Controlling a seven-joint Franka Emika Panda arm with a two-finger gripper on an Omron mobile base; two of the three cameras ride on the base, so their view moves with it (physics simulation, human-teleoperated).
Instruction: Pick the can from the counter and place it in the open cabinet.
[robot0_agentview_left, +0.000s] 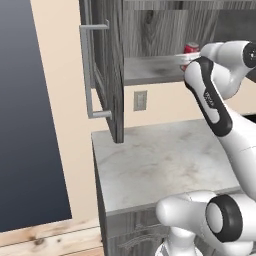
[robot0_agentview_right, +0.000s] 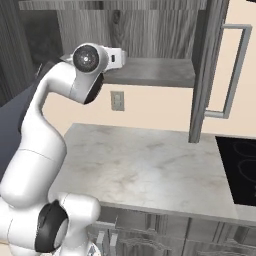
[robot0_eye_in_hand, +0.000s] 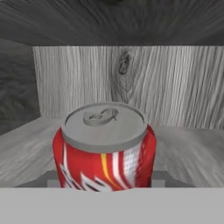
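The cylindrical red can (robot0_eye_in_hand: 104, 151), with a matte silver lid and white and yellow streaks, stands upright inside the dark wood-grain cabinet (robot0_agentview_left: 112, 65), apparently on its grey shelf (robot0_agentview_right: 150, 72). The gripper (robot0_eye_in_hand: 104, 183) flanks the can's middle; whether it grips cannot be told. The veined marble counter (robot0_agentview_left: 160, 162) lies below.

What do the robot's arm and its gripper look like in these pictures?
The arm has smooth, rounded glossy white links with black bands and round black-and-grey caps at the joints; one black band carries small white lettering. No cables show. The gripper shows grey finger tips.
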